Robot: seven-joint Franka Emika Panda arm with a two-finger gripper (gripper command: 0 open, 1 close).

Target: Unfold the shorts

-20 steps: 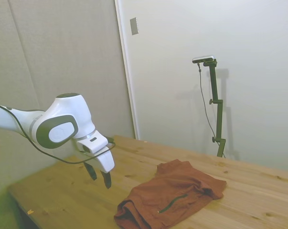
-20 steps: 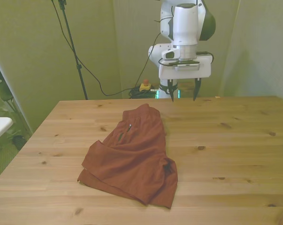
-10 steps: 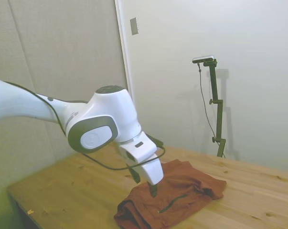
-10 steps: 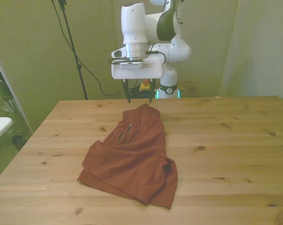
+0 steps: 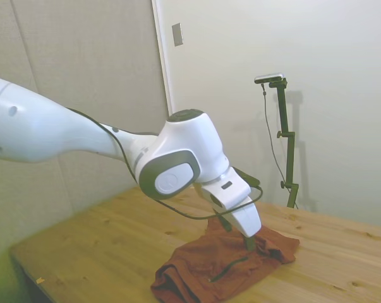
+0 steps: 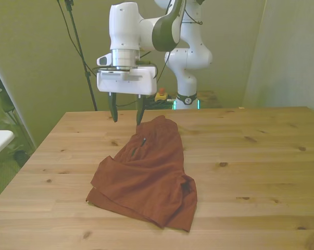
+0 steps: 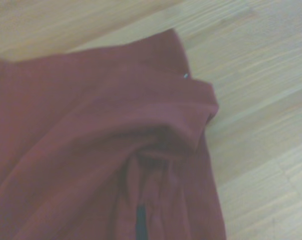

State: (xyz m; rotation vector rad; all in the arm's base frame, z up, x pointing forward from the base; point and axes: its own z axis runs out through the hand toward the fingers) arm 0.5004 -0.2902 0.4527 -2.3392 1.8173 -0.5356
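The rust-brown shorts [image 6: 146, 174] lie folded and rumpled on the wooden table [image 6: 261, 172], with a dark zipper line on the upper layer. In the side view the shorts [image 5: 225, 268] spread under the arm. My gripper [image 6: 126, 115] hangs open well above the table at the far edge of the shorts, toward the front view's left of the cloth's far corner. Nothing is between its fingers. From the wrist, the shorts [image 7: 95, 160] fill most of the picture, with a folded corner and a ridge of bunched fabric.
Bare wood surrounds the cloth on all sides of the table [image 5: 89, 252]. A cable hangs down behind the table at the front view's left.
The arm has swung toward the front view's left, from beside the far corner of the shorts to just past it, staying open. The shorts have not moved.
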